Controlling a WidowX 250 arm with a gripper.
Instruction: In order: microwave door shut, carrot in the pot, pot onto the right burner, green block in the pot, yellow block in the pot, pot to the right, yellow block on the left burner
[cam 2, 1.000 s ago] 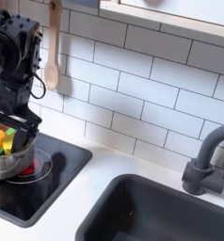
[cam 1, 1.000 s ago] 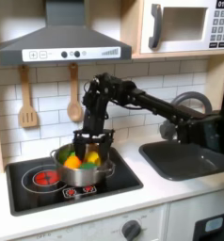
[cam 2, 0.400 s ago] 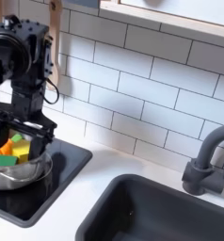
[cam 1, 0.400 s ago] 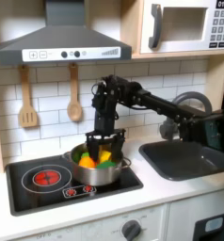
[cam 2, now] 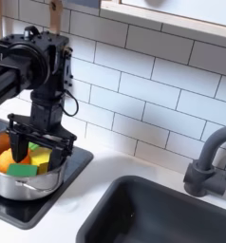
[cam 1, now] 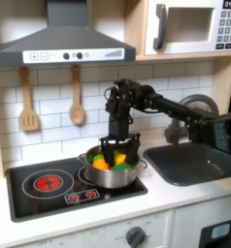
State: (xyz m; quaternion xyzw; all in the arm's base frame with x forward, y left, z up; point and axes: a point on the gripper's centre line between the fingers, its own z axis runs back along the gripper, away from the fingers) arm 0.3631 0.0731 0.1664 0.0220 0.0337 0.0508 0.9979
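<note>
Pot (cam 2: 15, 180) cut by second exterior view's left edge.

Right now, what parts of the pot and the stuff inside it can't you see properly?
- The pot: in the first exterior view the gripper hangs over its mouth and hides part of the inside.
- The pot's left side in the second exterior view: cut off by the picture's edge.
- The green block: partly behind the rim.

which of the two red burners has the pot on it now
In the first exterior view the shiny steel pot covers the right red coil burner; the left burner lies bare.
</note>
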